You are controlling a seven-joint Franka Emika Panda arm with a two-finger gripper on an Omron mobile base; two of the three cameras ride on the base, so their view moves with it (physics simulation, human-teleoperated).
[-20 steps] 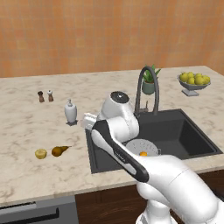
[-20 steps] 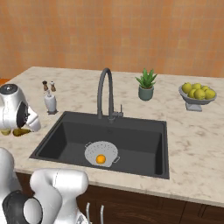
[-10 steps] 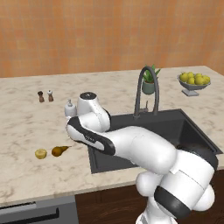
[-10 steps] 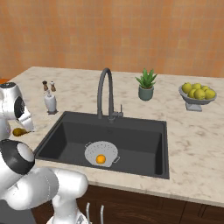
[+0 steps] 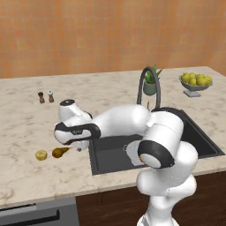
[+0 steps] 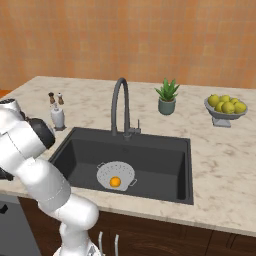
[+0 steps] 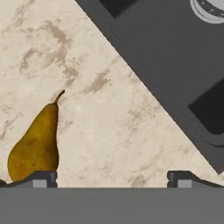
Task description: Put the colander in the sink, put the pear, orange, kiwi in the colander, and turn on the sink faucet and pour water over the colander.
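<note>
The golden-brown pear (image 7: 37, 146) lies on the marble counter just left of the sink, its stem toward the basin. My gripper (image 7: 111, 179) hovers open above the counter, and the pear sits by its left fingertip (image 7: 41, 178), not between the jaws. From the left base view, the gripper (image 5: 76, 145) hangs just right of the pear (image 5: 59, 152), and the kiwi (image 5: 41, 155) lies further left. The colander (image 6: 116, 175) rests on the floor of the sink (image 6: 160, 160) with the orange (image 6: 115, 182) inside. The sink faucet (image 6: 120, 102) stands behind the basin with no water running.
Salt and pepper shakers (image 5: 46, 96) and a soap dispenser (image 6: 58, 117) stand behind and left of the sink. A potted plant (image 6: 167, 97) and a grey footed bowl of lemons (image 6: 226, 107) sit at the back right. The counter's front edge runs some way below the pear.
The arm has swung left from above the sink to the counter beside the pear. The gripper stays open and the fruit has not moved.
</note>
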